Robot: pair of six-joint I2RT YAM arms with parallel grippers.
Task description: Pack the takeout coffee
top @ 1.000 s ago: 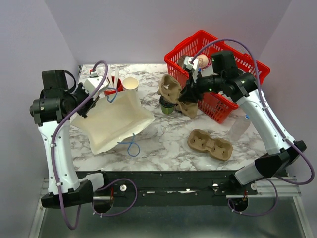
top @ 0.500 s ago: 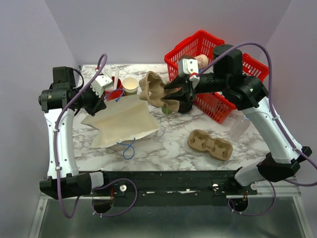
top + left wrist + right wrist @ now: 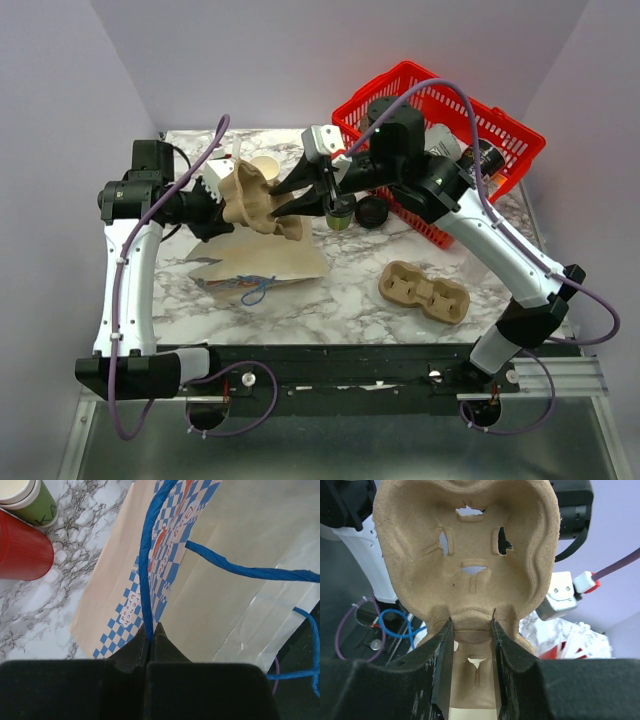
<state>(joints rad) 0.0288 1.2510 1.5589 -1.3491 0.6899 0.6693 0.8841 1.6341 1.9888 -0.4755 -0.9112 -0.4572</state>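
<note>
The right hand [image 3: 471, 622] had swung the cup carrier [image 3: 465, 540] leftward over the bag [image 3: 240, 545], clamping its middle. The left hand [image 3: 151, 630] pinched the blue handle [image 3: 145, 555].

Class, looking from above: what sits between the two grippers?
The cardboard cup tray, clamped by the right gripper, hangs between it and the left gripper; the top view shows this.

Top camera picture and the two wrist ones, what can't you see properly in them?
- Top view: the cup carrier in the right gripper covers the mouth of the paper bag.
- Top view: the takeout coffee is small and partly behind that gripper; its lid is unclear.
- Left wrist view: the red cup and the lidless green cup are cut off by the frame edge.
- Right wrist view: the carrier blocks the table.
</note>
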